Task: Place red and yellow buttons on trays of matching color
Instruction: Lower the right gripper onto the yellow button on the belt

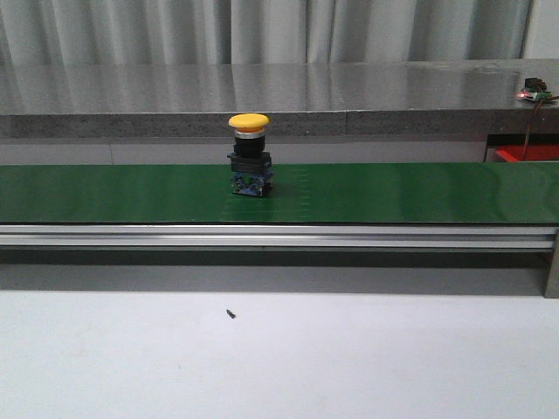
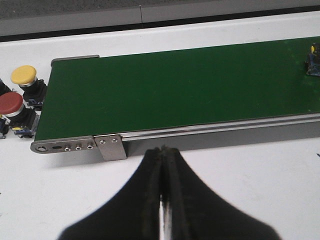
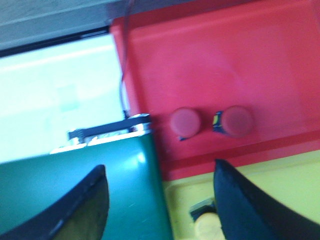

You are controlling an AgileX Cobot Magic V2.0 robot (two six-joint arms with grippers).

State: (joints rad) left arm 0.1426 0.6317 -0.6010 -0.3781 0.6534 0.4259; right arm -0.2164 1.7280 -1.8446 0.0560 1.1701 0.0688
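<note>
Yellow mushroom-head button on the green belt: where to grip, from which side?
Grip the black body of the yellow mushroom-head pushbutton, just under the cap, coming from above with the fingers on either side. It stands upright on the green conveyor belt, and the cap overhangs the narrower body, so it would probably catch on the fingers if the grip slips. The body's flat sides likely suit parallel pads better than the rounded cap.

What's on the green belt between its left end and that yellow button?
Nothing: in the left wrist view the green belt runs bare to the yellow button.
</note>
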